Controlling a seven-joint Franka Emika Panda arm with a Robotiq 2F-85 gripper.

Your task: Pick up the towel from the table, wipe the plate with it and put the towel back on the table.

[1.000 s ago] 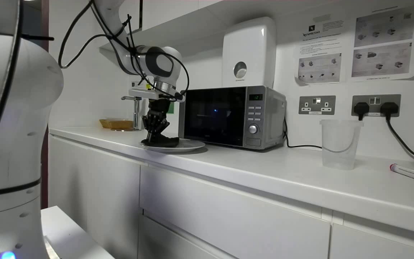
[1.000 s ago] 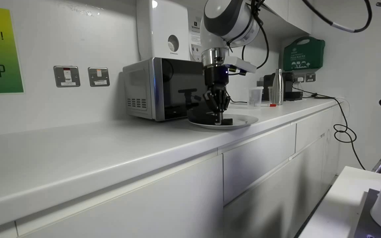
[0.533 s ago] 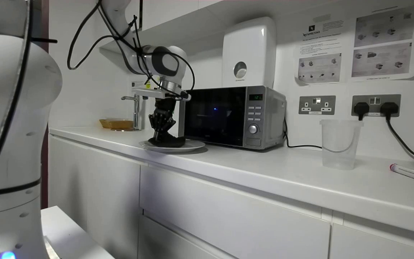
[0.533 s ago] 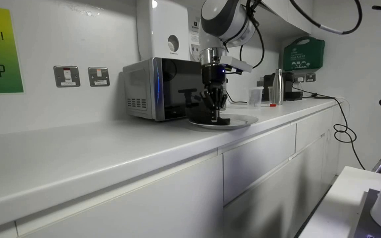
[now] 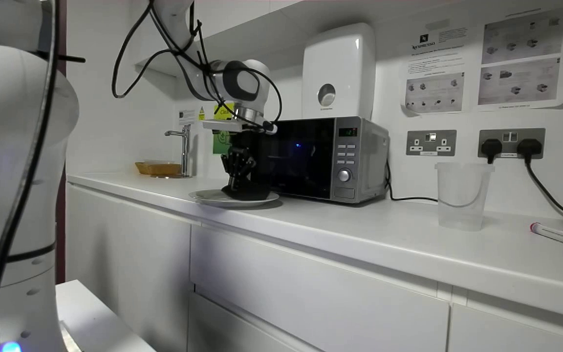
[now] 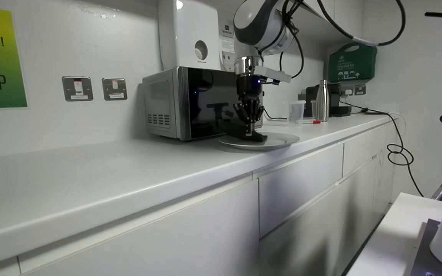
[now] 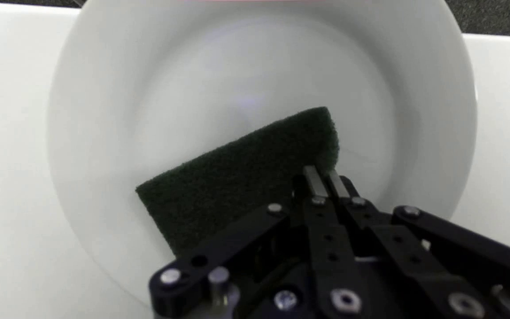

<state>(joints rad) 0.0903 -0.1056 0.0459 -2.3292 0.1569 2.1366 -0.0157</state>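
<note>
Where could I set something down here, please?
Bare: countertop beside the vented side of the microwave, and between microwave and clear plastic bucket, in front of the black cord. Crowded: the plate, where the pincer grips a green scouring pad.

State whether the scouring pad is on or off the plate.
On: in the wrist view, what shows of the dark green scouring pad lies within the plate, one edge pinched by the gripper.
</note>
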